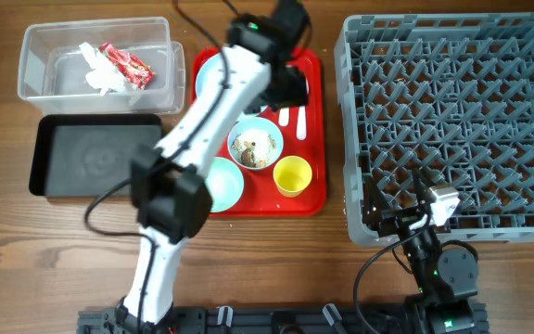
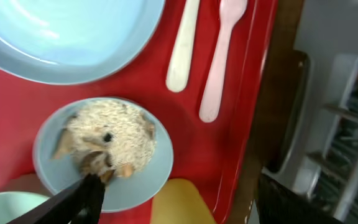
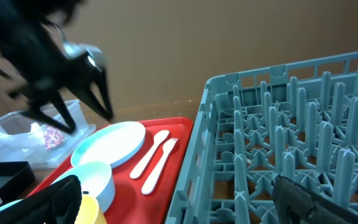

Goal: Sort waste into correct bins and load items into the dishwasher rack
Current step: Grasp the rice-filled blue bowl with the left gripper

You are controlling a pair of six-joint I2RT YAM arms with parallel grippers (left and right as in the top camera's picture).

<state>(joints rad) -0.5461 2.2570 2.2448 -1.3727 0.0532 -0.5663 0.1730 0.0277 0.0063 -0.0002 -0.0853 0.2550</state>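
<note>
The crumpled white napkin (image 1: 98,72) and the red wrapper (image 1: 128,65) lie in the clear tub (image 1: 35,56). The black tray (image 1: 49,158) is beside it. On the red tray (image 1: 315,93) are the pale blue plate (image 2: 61,37), a bowl (image 1: 254,146) with beige food scraps (image 2: 107,134), an empty bowl (image 1: 222,183), the yellow cup (image 1: 292,175) and the white spoon and fork (image 2: 201,56). My left gripper (image 2: 179,186) is open and empty, hovering near the scraps bowl. My right gripper (image 3: 179,202) is open and empty at the grey rack's (image 1: 452,121) front left corner.
My left arm (image 1: 202,121) stretches across the red tray and hides part of the plate. The right wrist view shows the plate (image 3: 110,144), the cutlery (image 3: 155,154), the tub (image 3: 17,134) and the rack wall (image 3: 197,168). Bare wooden table lies in front.
</note>
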